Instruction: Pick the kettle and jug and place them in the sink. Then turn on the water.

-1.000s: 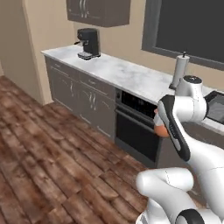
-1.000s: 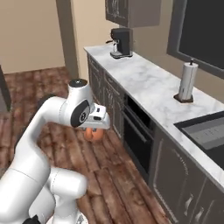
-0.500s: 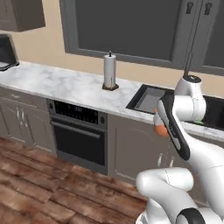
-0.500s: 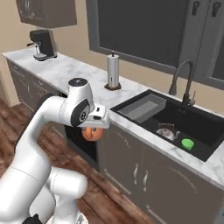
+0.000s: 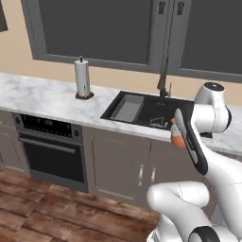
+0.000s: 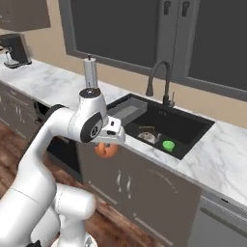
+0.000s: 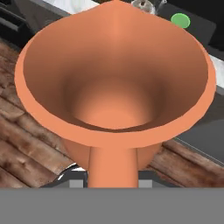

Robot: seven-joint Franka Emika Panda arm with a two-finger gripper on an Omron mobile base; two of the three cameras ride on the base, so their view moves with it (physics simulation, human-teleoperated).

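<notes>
**Jug in my grip, short of the basin; kettle already in**

Nearest item: the jug, terracotta, hangs directly under my claw, which is closed on it by its loop handle (in the hand view the handle runs straight down toward my fingertips, whose contact faces are hidden by the jug body). The flared rim faces the hand camera; the jug looks empty. From the right base view the jug sits below my wrist, in front of the cabinet doors and lower than the counter edge, so it is not yet over the sink.

Next out: the sink, a black basin set in the marble top, with a grey ribbed tray at its left end. The kettle lies inside the basin, and a small green cup rests just beside it.

Farthest: the dark curved faucet stands behind the basin. I see no stream at its spout.

Finding: the kettle half of the placing appears done; I am in the carry stage with the jug. In my judgement the next move calls for lifting the jug above the counter edge, reaching forward over the basin, and lowering into bare floor between tray and kettle before releasing. The faucet comes after.
</notes>
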